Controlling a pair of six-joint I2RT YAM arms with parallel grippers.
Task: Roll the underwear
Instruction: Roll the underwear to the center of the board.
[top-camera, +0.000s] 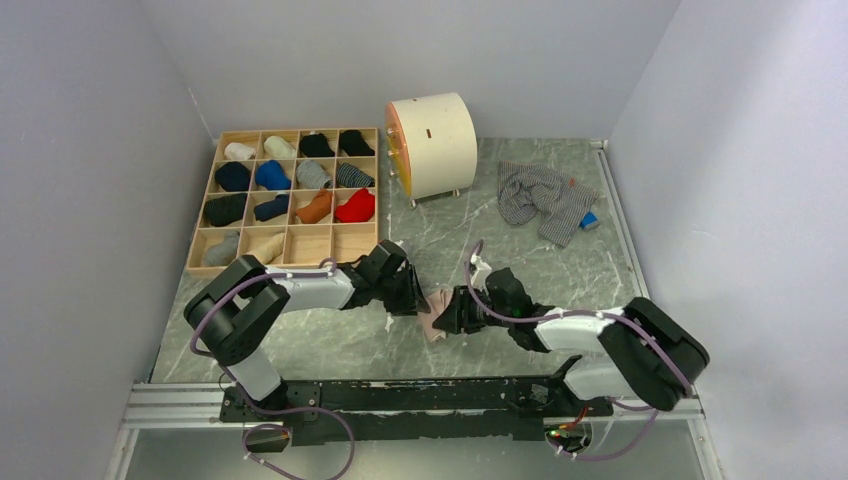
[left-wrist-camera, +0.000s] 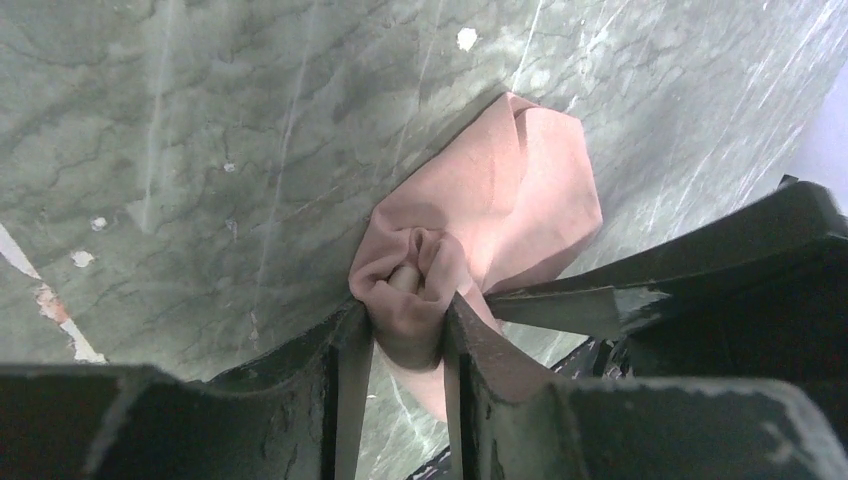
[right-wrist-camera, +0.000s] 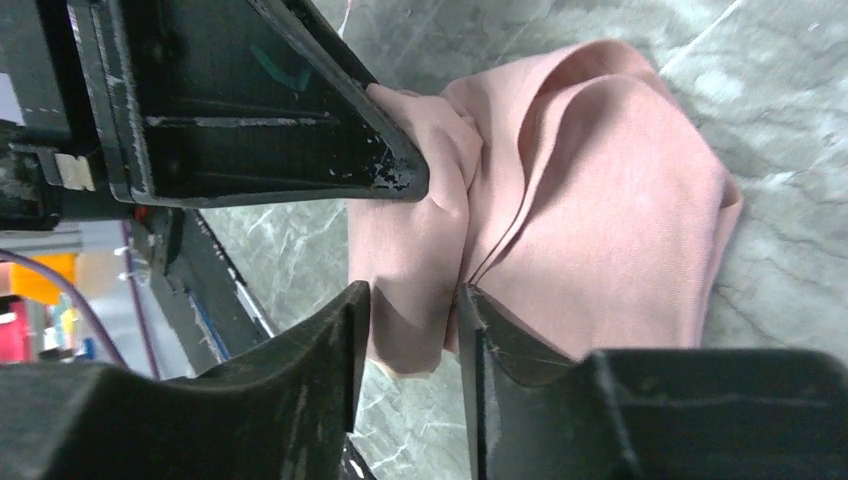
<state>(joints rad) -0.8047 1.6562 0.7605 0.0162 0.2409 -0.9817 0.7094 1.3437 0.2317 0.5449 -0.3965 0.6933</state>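
Left gripper (left-wrist-camera: 405, 320) and right gripper (right-wrist-camera: 412, 300) both pinch the bunched, creased pink underwear (left-wrist-camera: 540, 190).

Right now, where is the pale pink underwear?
In the top view, the pale pink underwear lies at the front centre of the table, pinched between the left gripper and the right gripper; the grey striped underwear is back right.

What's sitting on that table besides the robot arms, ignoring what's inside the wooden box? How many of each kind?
Underwear: 2, pink one, grey striped one
Wooden box: 1
White drum: 1
Blue block: 1
Total: 5
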